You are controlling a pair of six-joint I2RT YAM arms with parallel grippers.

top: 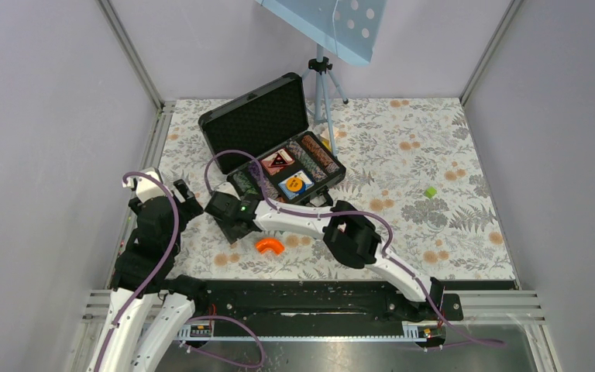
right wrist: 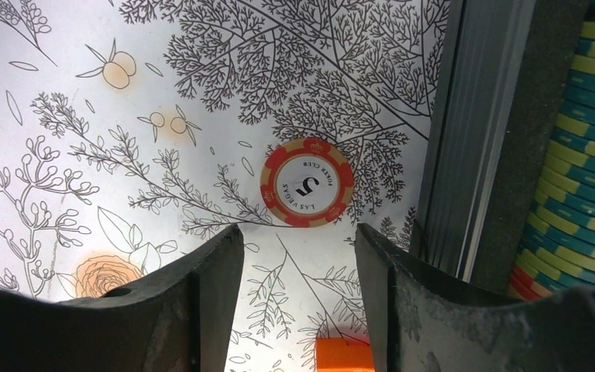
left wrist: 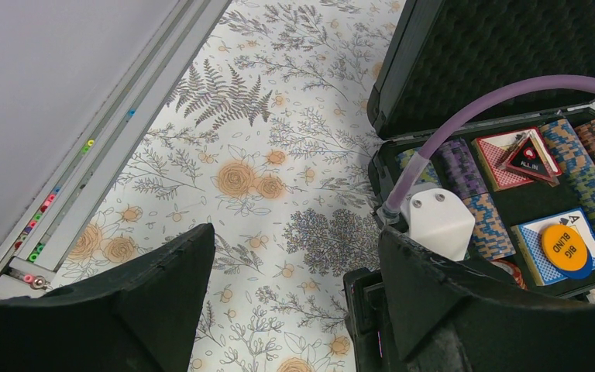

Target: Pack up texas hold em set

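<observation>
Right gripper hovers by a loose chip, next to the open briefcase.

In my right wrist view the two fingers stand spread with nothing between them. The red-and-cream chip marked 5 lies flat on the floral table cover, mid-frame just above the fingertips and clear of both. It sits just left of the case's metal edge, and teal-and-yellow chip rows fill the right of the frame. An orange plastic piece shows at the bottom edge. From overhead I see the briefcase at upper centre with its lid raised, and a red deck and a blue deck inside. My left gripper hangs at the left of that frame, fingers wide apart and gripping nothing.
</observation>
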